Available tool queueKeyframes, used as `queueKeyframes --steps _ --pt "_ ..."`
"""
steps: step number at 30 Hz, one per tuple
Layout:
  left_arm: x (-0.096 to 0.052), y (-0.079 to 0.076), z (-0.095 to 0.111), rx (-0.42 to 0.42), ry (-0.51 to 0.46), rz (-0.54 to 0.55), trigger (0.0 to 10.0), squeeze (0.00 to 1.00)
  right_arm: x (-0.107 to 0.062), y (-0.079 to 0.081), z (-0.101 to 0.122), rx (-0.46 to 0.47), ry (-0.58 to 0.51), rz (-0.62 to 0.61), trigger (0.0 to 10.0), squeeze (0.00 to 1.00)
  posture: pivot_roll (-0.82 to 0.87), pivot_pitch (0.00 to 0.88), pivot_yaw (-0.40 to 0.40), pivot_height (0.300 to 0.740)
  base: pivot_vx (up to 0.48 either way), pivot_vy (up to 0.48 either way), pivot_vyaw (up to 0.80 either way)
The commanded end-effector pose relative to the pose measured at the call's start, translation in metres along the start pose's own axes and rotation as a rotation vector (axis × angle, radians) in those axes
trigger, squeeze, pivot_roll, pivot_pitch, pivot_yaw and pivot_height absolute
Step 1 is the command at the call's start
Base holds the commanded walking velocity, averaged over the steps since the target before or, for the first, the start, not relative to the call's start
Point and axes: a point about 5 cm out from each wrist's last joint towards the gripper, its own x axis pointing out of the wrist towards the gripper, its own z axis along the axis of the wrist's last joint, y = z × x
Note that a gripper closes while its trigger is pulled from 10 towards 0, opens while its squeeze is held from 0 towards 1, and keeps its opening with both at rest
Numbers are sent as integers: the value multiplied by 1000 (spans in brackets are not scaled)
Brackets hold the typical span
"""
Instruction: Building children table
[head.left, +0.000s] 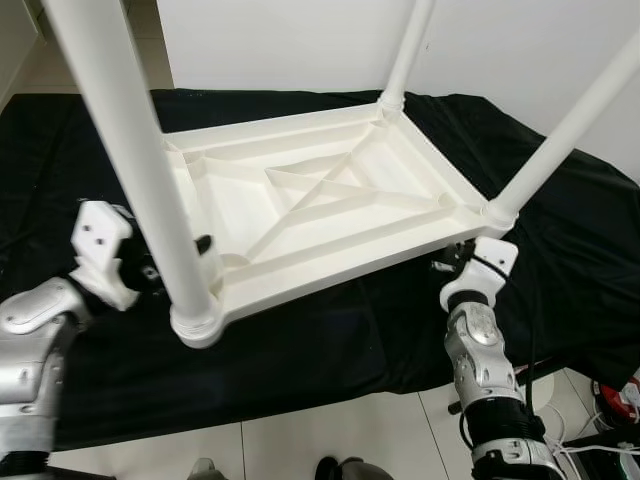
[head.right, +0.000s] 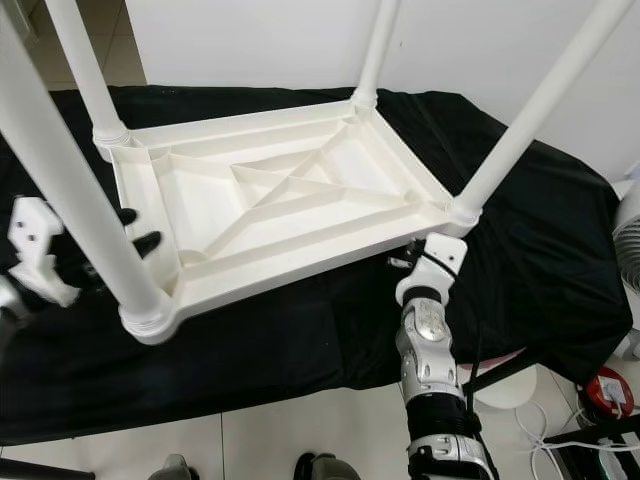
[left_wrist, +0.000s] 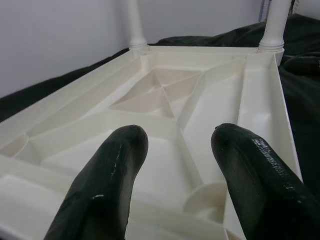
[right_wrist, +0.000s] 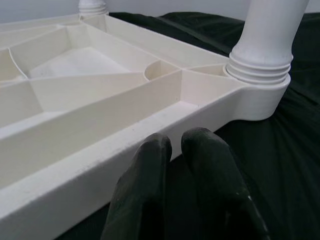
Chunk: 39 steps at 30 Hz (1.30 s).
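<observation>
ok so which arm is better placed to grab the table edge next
Left, probably. The left end effector is open, its fingers at the rim of the upside-down table near a leg. The right end effector is shut, low beside the rim.

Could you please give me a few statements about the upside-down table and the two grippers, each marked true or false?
1. The white tabletop lies upside down on a black cloth. True.
2. Only two legs are fitted to the table. False: four legs stand up from its corners, among them the near left leg and the near right leg.
3. The left gripper has its fingers spread apart, pointing over the ribbed underside. True.
4. The right gripper is clamped around a leg. False: its fingers are together, low on the cloth beside the table's edge, near the corner socket.
5. The cloth is red. False: it is black.
</observation>
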Motion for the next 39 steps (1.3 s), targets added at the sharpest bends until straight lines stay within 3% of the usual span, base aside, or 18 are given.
queueKeyframes --steps 1,3,6,9,12,13,15,16,25,30,39 --pt "9 -3 4 20 -11 -4 10000 0 1 -11 -6 0 35 -44 10000 0 96 112 -74 740 0 0 0" --pt "19 -10 8 37 -37 -36 10000 0 6 -11 -3 36 45 -48 10000 0 94 113 -79 740 0 0 0" --pt "24 -14 10 31 -47 -55 10000 0 9 -11 -2 57 53 -60 10000 0 94 113 -79 740 0 0 0" --pt "35 -32 16 28 -85 -106 10000 0 19 -16 1 83 69 -96 10000 0 95 117 -88 740 0 0 0" --pt "38 -38 16 23 -95 -122 10000 0 21 -18 1 112 77 -104 10000 0 98 118 -94 740 0 0 0" --pt "43 -50 17 32 -105 -145 10000 0 25 -19 -2 169 98 -105 10000 0 100 119 -97 740 0 0 0" --pt "45 -53 17 34 -110 -152 10000 0 26 -19 -2 181 105 -106 10000 0 100 119 -97 740 0 0 0" --pt "49 -63 18 12 -115 -171 10000 0 29 -19 -6 244 140 -115 10000 0 102 119 -99 740 0 0 0" --pt "58 -83 18 -7 -116 -204 10000 0 41 -19 -12 325 233 -92 10000 0 105 114 -103 740 0 0 0" --pt "66 -95 20 -18 -117 -220 10000 0 48 -17 -7 298 236 -39 10000 0 106 107 -104 740 0 0 0" --pt "76 -109 22 -55 -80 -190 10000 0 55 1 -5 162 290 153 10000 0 105 96 -94 740 0 0 0"
